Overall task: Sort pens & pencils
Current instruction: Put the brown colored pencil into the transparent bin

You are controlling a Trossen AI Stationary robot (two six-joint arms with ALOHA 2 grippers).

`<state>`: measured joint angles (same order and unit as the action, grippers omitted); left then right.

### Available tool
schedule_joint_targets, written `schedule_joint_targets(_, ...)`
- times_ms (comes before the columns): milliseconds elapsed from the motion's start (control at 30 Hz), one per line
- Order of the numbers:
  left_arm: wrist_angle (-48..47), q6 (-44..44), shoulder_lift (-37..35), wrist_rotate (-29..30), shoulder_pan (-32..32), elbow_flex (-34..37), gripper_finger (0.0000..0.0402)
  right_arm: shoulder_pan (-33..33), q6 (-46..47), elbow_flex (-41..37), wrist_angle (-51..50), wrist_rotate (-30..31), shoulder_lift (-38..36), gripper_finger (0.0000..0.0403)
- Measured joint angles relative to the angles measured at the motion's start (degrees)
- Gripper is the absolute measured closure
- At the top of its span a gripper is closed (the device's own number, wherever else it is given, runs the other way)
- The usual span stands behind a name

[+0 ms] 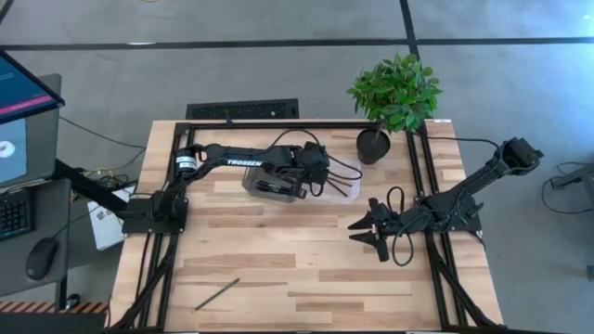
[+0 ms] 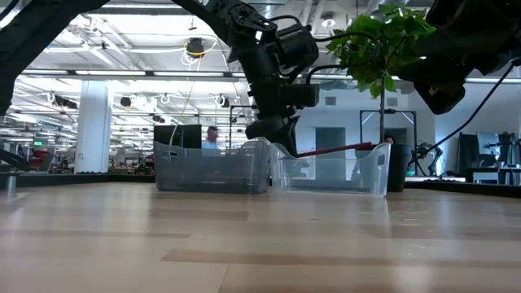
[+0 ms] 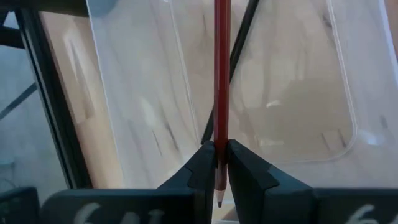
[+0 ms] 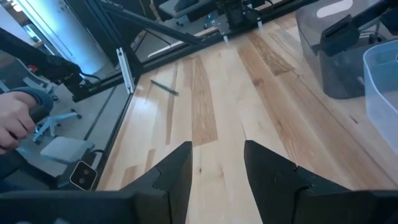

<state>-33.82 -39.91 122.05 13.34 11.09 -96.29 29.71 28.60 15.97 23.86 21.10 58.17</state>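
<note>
My left gripper [image 1: 317,176] hangs over the two trays at the table's far middle, shut on a red pencil [image 3: 221,74]. The pencil reaches out over the clear tray [image 2: 330,175], which stands to the right of the grey tray [image 2: 212,171]. A thin dark stick [image 3: 239,59] lies in the clear tray under the pencil. Dark sticks [image 1: 269,188] lie in the grey tray. Another pencil [image 1: 216,294] lies flat on the table near the front left. My right gripper [image 1: 369,232] waits open and empty at the table's right middle. My left gripper pinches the red pencil close to its sharpened end [image 3: 221,134] between its two fingers; the tip [image 3: 218,200] pokes out behind them. The pencil sticks out forward past the fingertips, almost level toward the table's right [image 2: 334,150]. Whether its far end touches the tray's rim, I cannot tell.
A potted plant [image 1: 394,93] stands at the far right, just behind the clear tray. Bare tabletop [image 1: 297,260] spreads across the near half. A person's hand [image 4: 15,124] shows beyond the table's left edge in the right wrist view.
</note>
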Motion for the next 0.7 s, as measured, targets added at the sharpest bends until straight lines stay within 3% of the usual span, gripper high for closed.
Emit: schedule_joint_targets(700, -1.29, -1.49, -0.01, 0.87, -0.25, 0.0, 0.0369, 0.0, 1.4, 0.0, -0.11, -0.04, 0.0, 0.0234)
